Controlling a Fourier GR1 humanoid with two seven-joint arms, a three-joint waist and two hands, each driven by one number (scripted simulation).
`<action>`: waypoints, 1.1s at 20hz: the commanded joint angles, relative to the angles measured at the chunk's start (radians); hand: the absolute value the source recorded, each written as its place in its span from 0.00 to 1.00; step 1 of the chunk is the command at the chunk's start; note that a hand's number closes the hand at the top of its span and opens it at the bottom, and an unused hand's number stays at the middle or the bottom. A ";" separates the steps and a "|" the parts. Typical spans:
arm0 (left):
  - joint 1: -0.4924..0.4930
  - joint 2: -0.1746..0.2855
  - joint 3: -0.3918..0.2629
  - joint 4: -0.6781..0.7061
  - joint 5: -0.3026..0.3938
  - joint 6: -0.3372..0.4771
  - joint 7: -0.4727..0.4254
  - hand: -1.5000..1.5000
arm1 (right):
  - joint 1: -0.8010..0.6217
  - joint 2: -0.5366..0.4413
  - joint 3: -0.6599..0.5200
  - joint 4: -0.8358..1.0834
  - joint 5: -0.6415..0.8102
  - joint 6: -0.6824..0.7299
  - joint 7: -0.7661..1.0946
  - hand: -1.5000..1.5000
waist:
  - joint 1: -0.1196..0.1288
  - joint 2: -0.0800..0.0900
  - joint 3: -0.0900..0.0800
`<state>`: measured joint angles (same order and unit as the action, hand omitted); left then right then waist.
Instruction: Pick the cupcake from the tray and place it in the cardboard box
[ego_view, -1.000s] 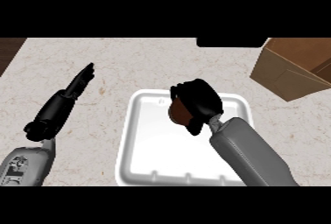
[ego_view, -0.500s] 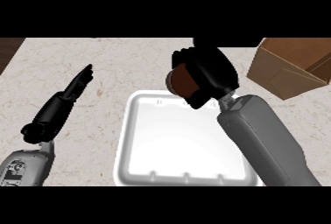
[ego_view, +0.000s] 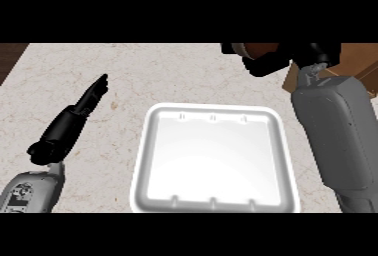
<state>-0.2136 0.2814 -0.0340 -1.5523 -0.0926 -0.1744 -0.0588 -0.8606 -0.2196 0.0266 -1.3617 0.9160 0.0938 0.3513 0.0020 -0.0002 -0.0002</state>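
Two hands show. The right hand (ego_view: 270, 64) curls round the brown cupcake (ego_view: 260, 49), holding it above the counter, beyond the white tray (ego_view: 214, 160), with the cardboard box (ego_view: 360, 57) just to its right. The left hand (ego_view: 78, 111) rests flat, fingers straight, left of the tray.

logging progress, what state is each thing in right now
cupcake: held in the right hand, clear of the tray
tray: flat on the counter, nothing in it
cardboard box: far right, partly hidden by the right forearm, openness unclear
right hand: shut on the cupcake
left hand: open, resting at left
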 joint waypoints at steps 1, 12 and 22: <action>0.039 0.021 0.016 0.014 0.000 -0.025 -0.061 0.50 | -0.094 -0.050 -0.127 0.140 -0.012 -0.055 0.007 1.00 | 0.016 0.005 0.000; -0.019 0.010 0.028 0.033 -0.001 -0.038 -0.036 0.50 | -0.156 -0.320 -0.193 0.565 -0.010 0.081 -0.234 1.00 | 0.019 0.011 0.000; -0.052 -0.011 0.028 0.045 0.005 -0.046 -0.011 0.50 | -0.174 -0.423 -0.148 0.887 0.041 0.242 -0.398 1.00 | 0.028 0.015 0.001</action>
<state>-0.2454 0.2654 -0.0234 -1.5420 -0.1029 -0.2033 -0.0599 -1.0401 -0.6074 -0.1475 -0.5758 0.9237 0.2948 0.0040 0.0315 0.0136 0.0005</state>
